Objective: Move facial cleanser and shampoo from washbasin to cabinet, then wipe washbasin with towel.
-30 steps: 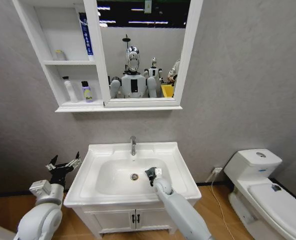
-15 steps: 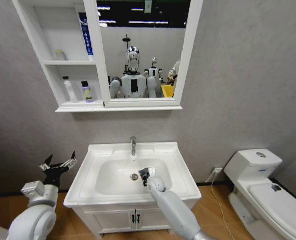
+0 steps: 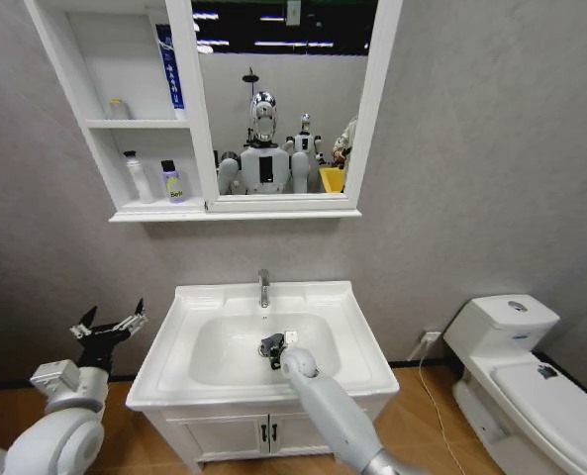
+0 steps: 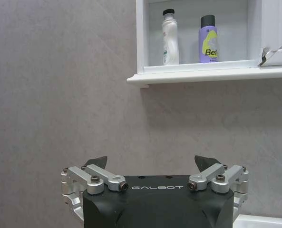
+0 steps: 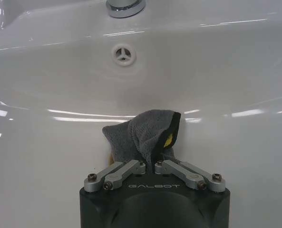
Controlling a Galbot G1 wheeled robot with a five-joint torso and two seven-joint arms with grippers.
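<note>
Now we are wiping the white ceramic washbasin (image 3: 347, 332) with the dark grey cloth towel (image 5: 143, 133), pinched tight in our right end effector (image 5: 151, 166). Both bottles are sitting on the white wall cabinet (image 3: 95, 124); our left end effector (image 3: 107, 325) is hanging wide open, empty.

Right gripper (image 5: 151, 161) clamped low ahead; left gripper (image 3: 106, 330) spread, raised aside

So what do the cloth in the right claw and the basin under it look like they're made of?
The towel looks like soft grey microfibre: fuzzy nap, limp folds, with a yellow patch showing. The washbasin looks like glossy white glazed ceramic, judging by its sharp light reflections, though moulded resin could look similar.
</note>
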